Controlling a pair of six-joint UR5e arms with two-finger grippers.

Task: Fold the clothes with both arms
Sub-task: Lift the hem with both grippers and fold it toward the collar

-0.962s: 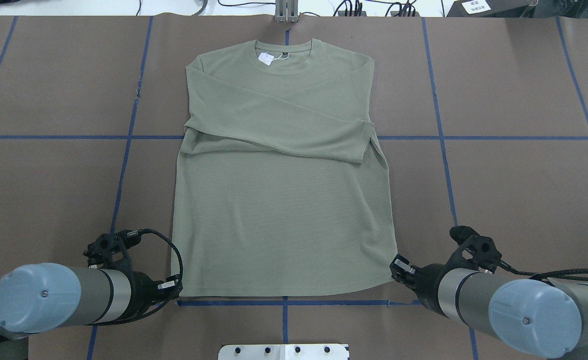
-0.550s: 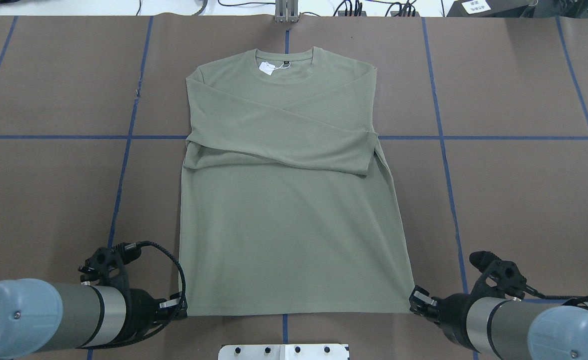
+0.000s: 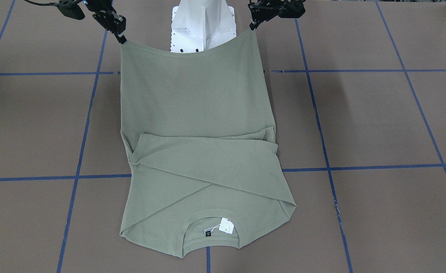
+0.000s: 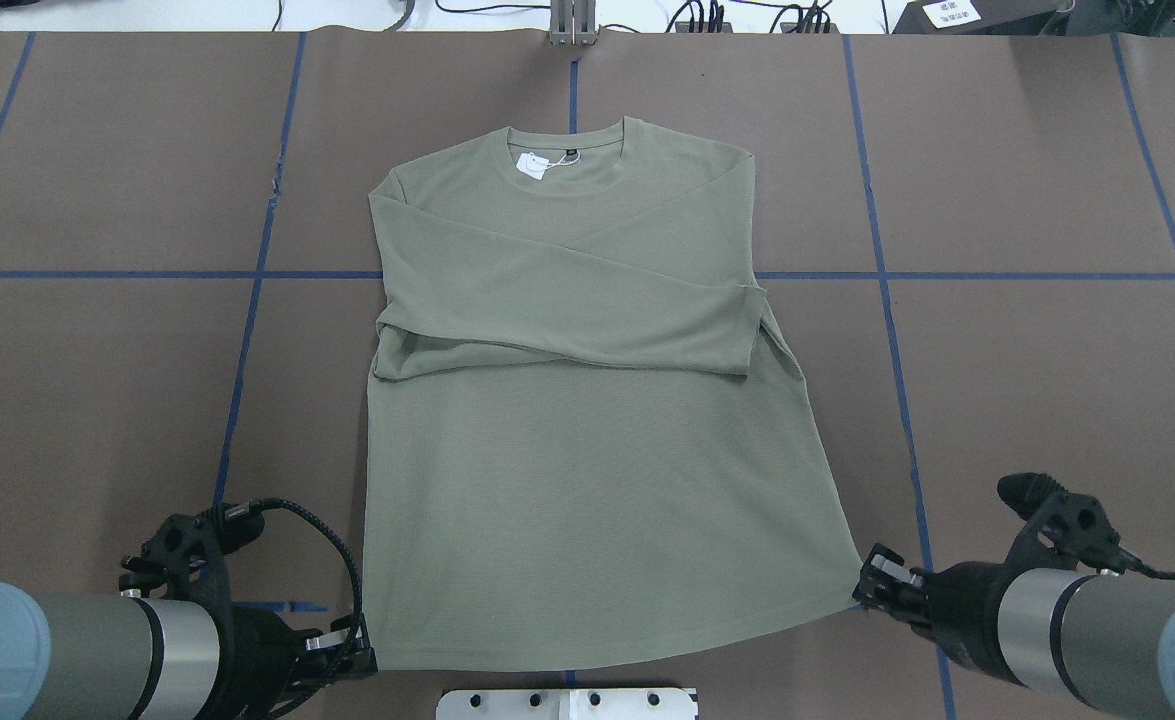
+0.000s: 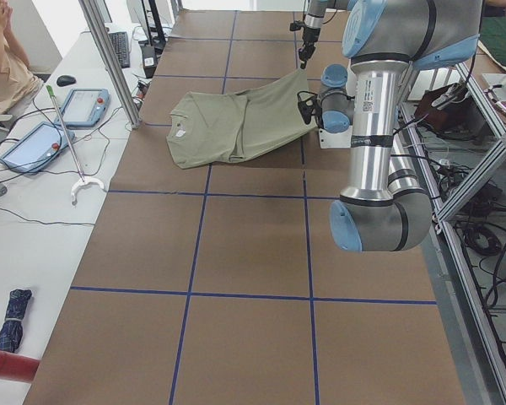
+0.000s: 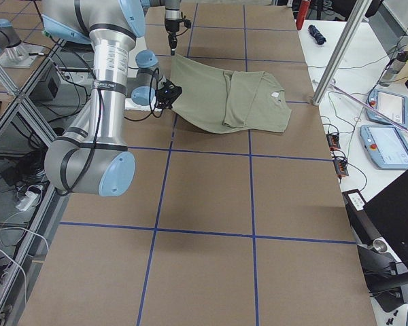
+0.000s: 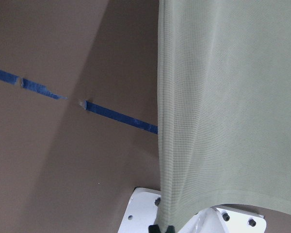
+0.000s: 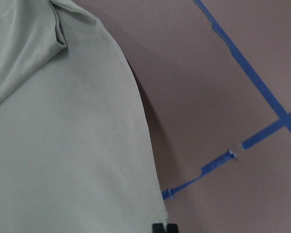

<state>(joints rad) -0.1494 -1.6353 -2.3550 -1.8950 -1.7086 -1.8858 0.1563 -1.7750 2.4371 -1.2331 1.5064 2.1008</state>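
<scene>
Left gripper (image 4: 362,652) was clamped on one hem corner of the shirt (image 4: 587,450), right gripper (image 4: 867,585) pinching the other corner. Hem was lifted off the table (image 4: 1047,380), sagging between them above the white base (image 3: 204,26). Collar end with white tag (image 4: 530,166) lay flat, sleeves crossed over the chest.

Hang tag (image 3: 226,226) at the neck of the shirt (image 3: 192,98): white, a small red mark at its top, no print legible;
Neck label (image 3: 207,234): black, too small to read;
Sign (image 4: 952,12) beyond the table's (image 4: 97,150) far edge: white with dark characters, unreadable;
Sticker (image 5: 369,105) on the left arm (image 5: 371,169): fine print, illegible
</scene>
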